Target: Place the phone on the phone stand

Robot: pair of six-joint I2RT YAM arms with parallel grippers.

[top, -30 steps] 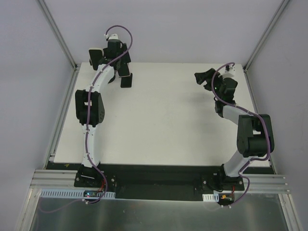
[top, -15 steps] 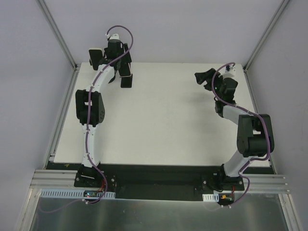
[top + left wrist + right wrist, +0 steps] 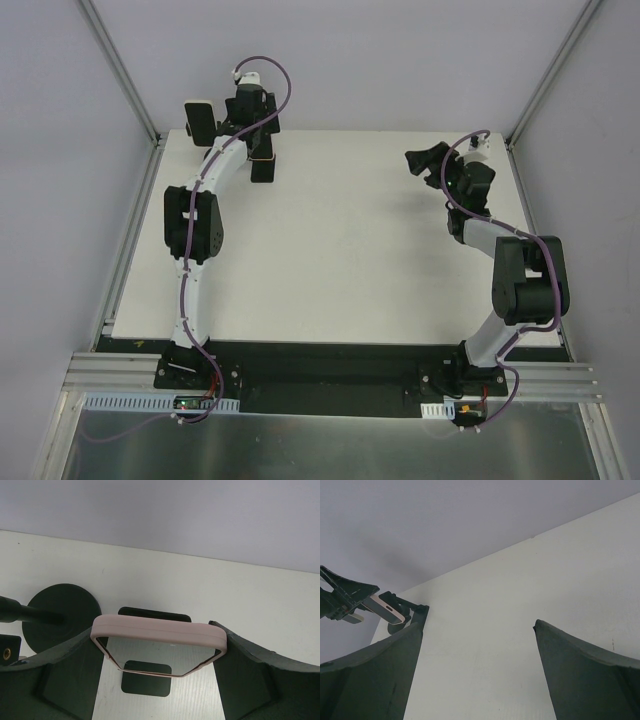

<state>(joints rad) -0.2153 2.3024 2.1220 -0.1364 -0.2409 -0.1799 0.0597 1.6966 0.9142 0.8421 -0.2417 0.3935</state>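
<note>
The phone point(image 3: 157, 632), in a pale pink case, is seen edge-on and stands between the dark fingers point(image 3: 65, 675) of my left gripper point(image 3: 156, 630), which is shut on its sides. Directly under it lies the phone stand point(image 3: 155, 700), a black base with a black rest. In the top view the left gripper point(image 3: 261, 142) hangs over the black stand point(image 3: 263, 170) at the table's back left. In the right wrist view the phone point(image 3: 385, 609) shows far off at the left. My right gripper point(image 3: 425, 160) is open and empty at the back right, its fingers point(image 3: 580, 665) spread wide.
A second black holder with a round base point(image 3: 62, 611) and a white-edged head point(image 3: 198, 120) stands just left of the stand. The grey back wall point(image 3: 200, 515) rises close behind both. Metal frame posts point(image 3: 120, 70) mark the table's corners.
The left arm has moved a little to the right, carrying the phone closer over the stand. The right arm has not moved.
</note>
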